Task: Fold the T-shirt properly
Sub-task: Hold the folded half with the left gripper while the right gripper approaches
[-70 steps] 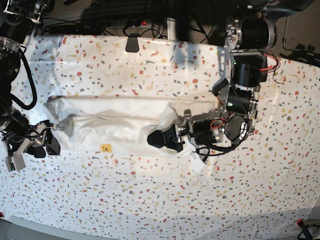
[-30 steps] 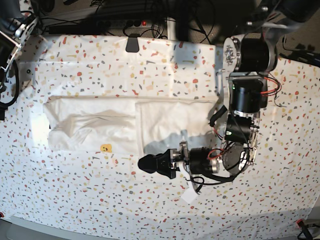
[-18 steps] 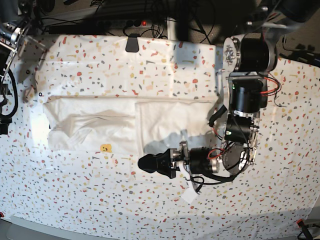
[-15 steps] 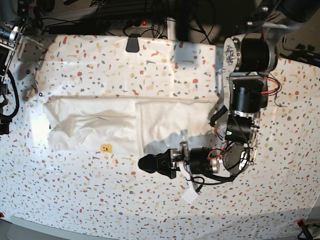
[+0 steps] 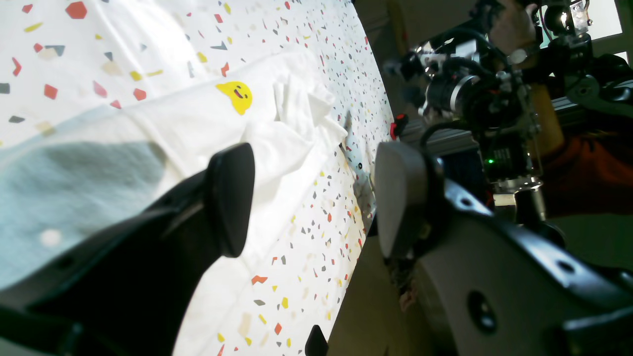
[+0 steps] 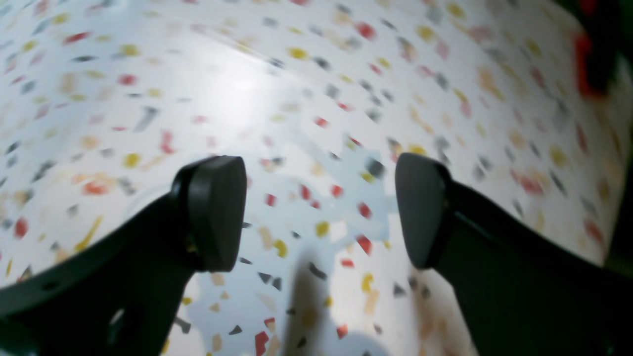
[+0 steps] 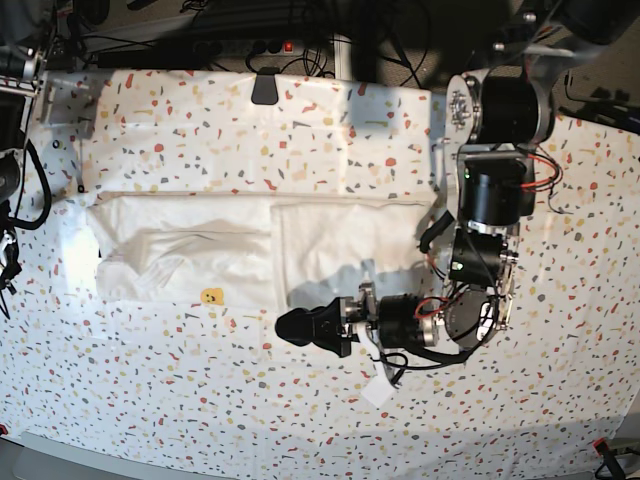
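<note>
The white T-shirt [image 7: 190, 250] lies as a long band across the middle of the table, its right part folded over the rest [image 7: 345, 245]. A small yellow smiley print [image 7: 211, 296] shows near its front edge. My left gripper [image 7: 290, 327] hovers open just in front of that edge, holding nothing. In the left wrist view the open left gripper [image 5: 311, 198] looks along the T-shirt [image 5: 173, 128] toward its bunched far end. My right gripper [image 6: 319, 212] is open over bare speckled table cover [image 6: 296, 74]. In the base view only a part of its arm [image 7: 12, 190] shows, at the left edge.
The speckled table cover [image 7: 300, 420] spans the whole table. A black clamp [image 7: 265, 88] sits at the back edge. A white tag [image 7: 378, 390] hangs below the left arm's wrist. The right arm [image 5: 474, 94] stands beyond the table's far edge in the left wrist view.
Since the earliest frame the shirt's right part has been laid flat and my left gripper has drawn back to the front edge. My right arm left the shirt's left end for the left edge of the base view.
</note>
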### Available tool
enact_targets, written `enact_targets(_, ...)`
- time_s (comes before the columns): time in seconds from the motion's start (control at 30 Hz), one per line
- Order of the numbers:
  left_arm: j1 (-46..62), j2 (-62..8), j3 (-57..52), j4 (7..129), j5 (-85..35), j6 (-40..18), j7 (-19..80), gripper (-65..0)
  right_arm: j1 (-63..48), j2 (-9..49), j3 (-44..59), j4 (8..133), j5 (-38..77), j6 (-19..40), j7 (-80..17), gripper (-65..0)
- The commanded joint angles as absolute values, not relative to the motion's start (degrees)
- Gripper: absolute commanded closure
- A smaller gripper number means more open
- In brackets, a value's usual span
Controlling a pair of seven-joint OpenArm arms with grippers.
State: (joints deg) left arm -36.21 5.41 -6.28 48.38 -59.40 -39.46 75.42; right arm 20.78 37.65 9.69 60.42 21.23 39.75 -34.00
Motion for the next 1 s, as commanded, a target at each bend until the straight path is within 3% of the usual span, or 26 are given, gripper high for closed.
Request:
enact_targets(0.0,-38.24,5.54,-6.28,49.28,-60.93,-40.0,75.0,-37.1,22.22,39.16,9.96,61.45,18.79,40.0,-32.05,-41.7)
enact_targets(0.13,-38.24,5.56,-6.28,49.28,-60.95,-40.0,75.0,-37.1,22.17,39.05,9.28,61.45,15.4,40.0,-32.69,-41.5)
enact_targets(0.43,-38.24,5.54,-6.28,49.28,-60.95,-40.0,75.05,-37.1,22.22,39.05,9.41,61.49,34.7,40.0,-43.27,-41.5)
enact_targets(0.97,-38.24,5.54,-6.28,49.28,-60.95,-40.0,75.07,-37.1,22.22,38.7,9.41,61.39,34.52,40.0,-44.23,-41.5)
